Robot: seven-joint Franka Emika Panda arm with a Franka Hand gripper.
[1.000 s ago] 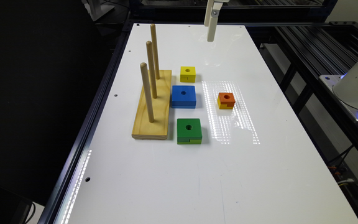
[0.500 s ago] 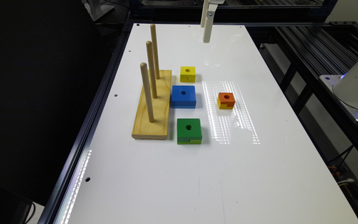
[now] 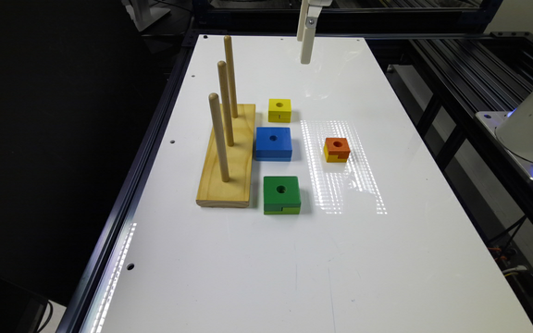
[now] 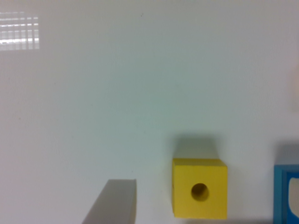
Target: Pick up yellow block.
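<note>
The yellow block [image 3: 279, 109] is a small all-yellow cube with a round hole in its top. It rests on the white table [image 3: 294, 259] beside the far end of the wooden peg base. In the wrist view the yellow block [image 4: 200, 189] lies flat with its hole facing up, and nothing is touching it. My gripper [image 3: 306, 48] hangs in the air over the far part of the table. It is beyond the yellow block and slightly toward the exterior view's right, well apart from it.
A wooden base [image 3: 228, 157] with three upright pegs stands at the exterior view's left. A blue block [image 3: 273, 143] [image 4: 286, 196] sits just in front of the yellow one, and a green block [image 3: 281, 194] is nearer still. An orange-topped block [image 3: 337, 149] lies toward the right.
My gripper has drifted slightly toward the exterior view's left over the far end of the table. The blocks have not moved.
</note>
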